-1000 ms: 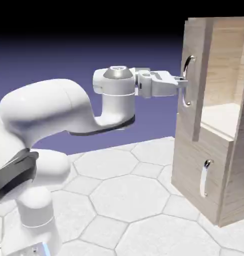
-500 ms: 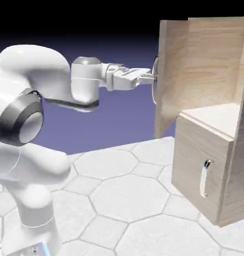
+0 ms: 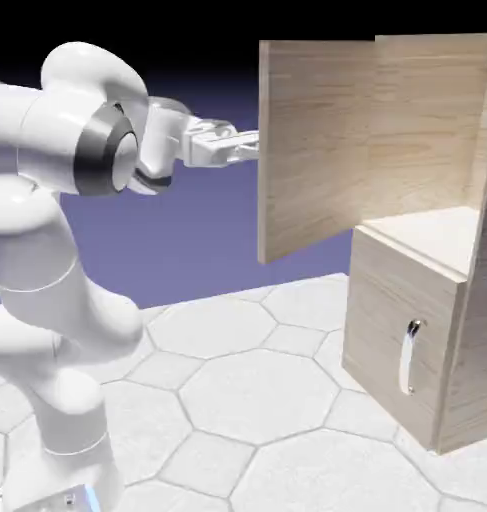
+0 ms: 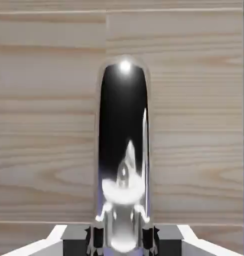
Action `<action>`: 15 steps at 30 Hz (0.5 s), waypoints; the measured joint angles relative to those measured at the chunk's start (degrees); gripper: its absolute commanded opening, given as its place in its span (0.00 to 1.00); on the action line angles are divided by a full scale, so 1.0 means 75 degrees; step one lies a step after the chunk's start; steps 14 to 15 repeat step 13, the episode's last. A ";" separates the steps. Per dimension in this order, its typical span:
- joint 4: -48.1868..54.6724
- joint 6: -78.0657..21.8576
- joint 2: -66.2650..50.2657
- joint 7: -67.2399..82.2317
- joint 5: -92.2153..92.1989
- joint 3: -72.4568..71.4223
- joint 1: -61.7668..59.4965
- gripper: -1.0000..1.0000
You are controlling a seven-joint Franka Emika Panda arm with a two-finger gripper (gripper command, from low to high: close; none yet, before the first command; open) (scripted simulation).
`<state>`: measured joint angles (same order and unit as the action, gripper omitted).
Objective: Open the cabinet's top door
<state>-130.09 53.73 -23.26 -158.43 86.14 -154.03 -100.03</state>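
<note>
A blue-violet backdrop (image 3: 197,240), darkening to black at the top, stands behind a floor of pale tiles (image 3: 252,395) laid in large and small angular shapes. On the exterior view's right is the tall, light-wood cabinet (image 3: 402,350), cut off by the picture's edge. Its top door (image 3: 312,145) stands wide open, swung out toward the exterior view's left, with its inner face in sight. Through the opening show the grained interior wall (image 3: 432,120) and a pale horizontal board (image 3: 432,235) above the lower section. The shorter lower door (image 3: 382,285) is closed, and its curved silver handle (image 3: 408,357) runs upright on the front.

The white arm (image 3: 47,240) rises on the exterior view's left and bends over at the top, its hand reaching right to the outer side of the top door. There the door panel hides the ends of the fingers.

In the hand view, the jaws are closed on the top door's long handle (image 4: 124,125), with a grey fingertip (image 4: 76,240) on either side of the shiny bar. The handle runs from between them up the middle of the view, dark along much of its length and bright with reflections lower down. Wood grain crosses behind it, and a dark strip borders the panel on the view's right.
</note>
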 measured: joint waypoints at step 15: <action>0.2999 -0.1197 0.3139 -0.0313 -0.2029 -0.0090 -0.0282 0.00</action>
